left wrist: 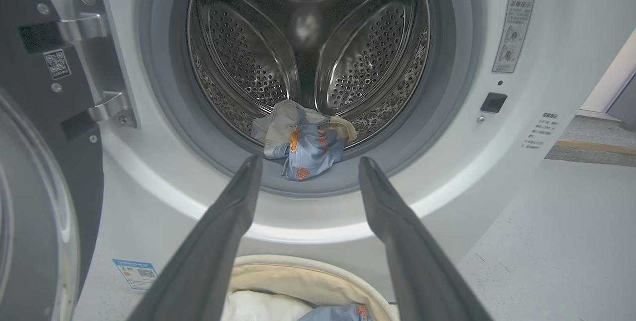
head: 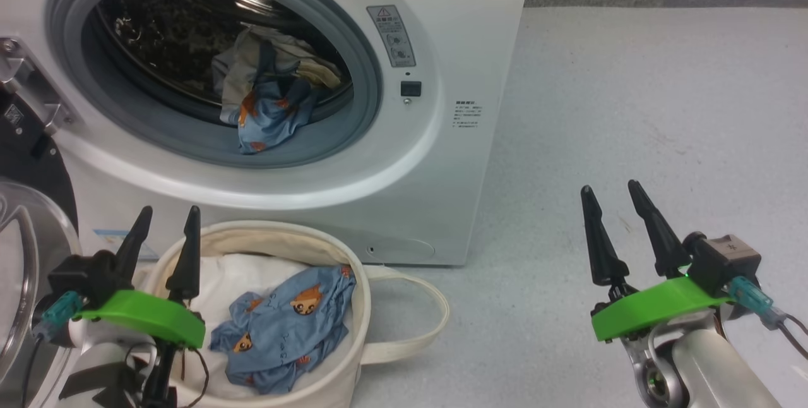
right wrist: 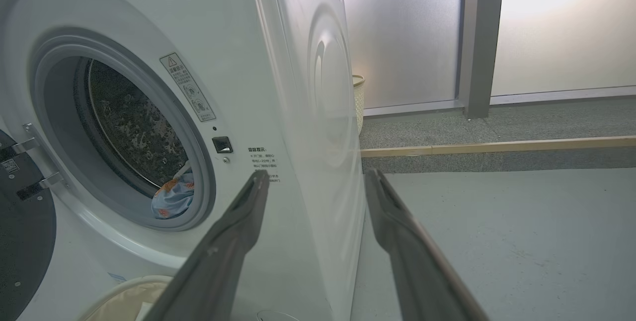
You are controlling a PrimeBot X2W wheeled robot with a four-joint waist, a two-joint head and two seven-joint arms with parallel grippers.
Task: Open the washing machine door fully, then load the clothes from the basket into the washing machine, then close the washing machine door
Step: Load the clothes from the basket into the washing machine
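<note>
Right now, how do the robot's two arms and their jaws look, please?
Left jaws: two long black tapered fingers on a curved bright-green bracket, with a teal plug and black cables. Right jaws: the same fingers, green bracket and teal plug, plus a grey boxy block and a pale, smooth forearm.

Floor (head: 631, 111): pale grey-blue, smooth, a few scuff marks. A wooden strip (right wrist: 497, 144) runs along its far edge, with a darker speckled carpet band (right wrist: 497, 122) beyond. Behind that are backlit frosted glass panels (right wrist: 407, 33) with a dark grey post (right wrist: 474, 38) between them. A small pale woven bin (right wrist: 358, 97) stands near the glass, partly hidden. Plain white padding (head: 214, 275), rumpled.
</note>
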